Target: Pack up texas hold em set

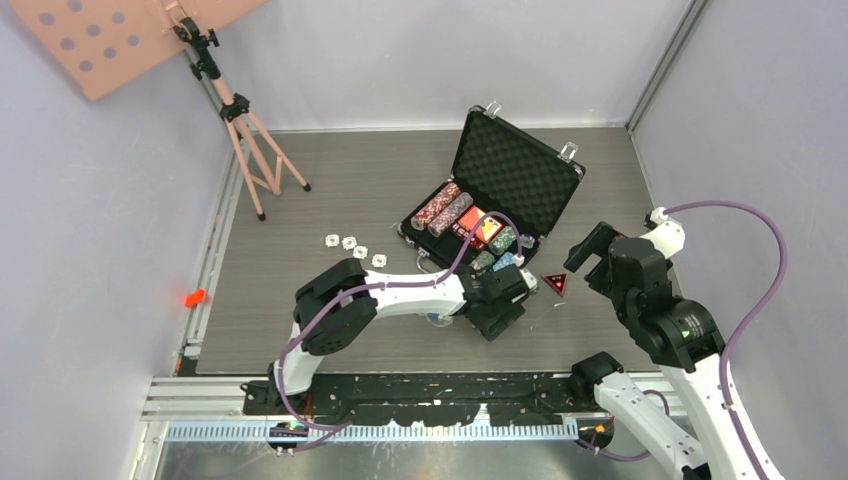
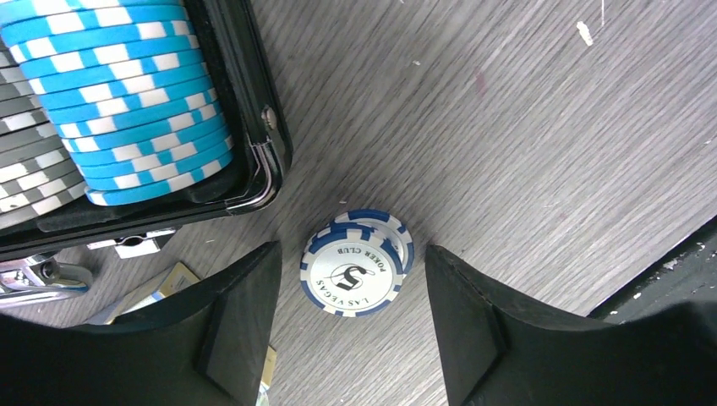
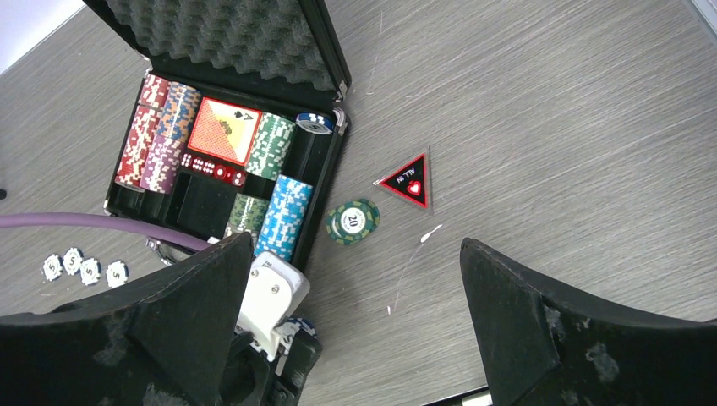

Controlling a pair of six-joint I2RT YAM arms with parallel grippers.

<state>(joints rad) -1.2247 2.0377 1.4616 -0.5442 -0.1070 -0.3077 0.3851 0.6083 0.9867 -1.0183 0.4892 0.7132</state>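
Observation:
The black briefcase (image 1: 520, 170) lies open mid-table, its foam lid raised. Its tray (image 3: 334, 161) holds rows of chips, a red card deck (image 3: 222, 131) and red dice (image 3: 211, 167). My left gripper (image 1: 520, 288) is down at the case's near right corner. In the left wrist view a short stack of blue-and-white chips (image 2: 355, 269) lies on the table between the fingers of the open left gripper (image 2: 351, 249), with a gap on each side. Light-blue chips (image 2: 127, 93) fill the nearest slot. My right gripper (image 3: 355, 244) hangs open and empty above the table (image 3: 550, 127).
A green chip stack (image 3: 353, 220) and a triangular "ALL IN" marker (image 3: 408, 179) lie right of the case. Several white chips (image 1: 355, 245) sit in a row to its left. A pink tripod (image 1: 250, 140) stands at the back left. A small orange object (image 1: 194, 297) lies at the left edge.

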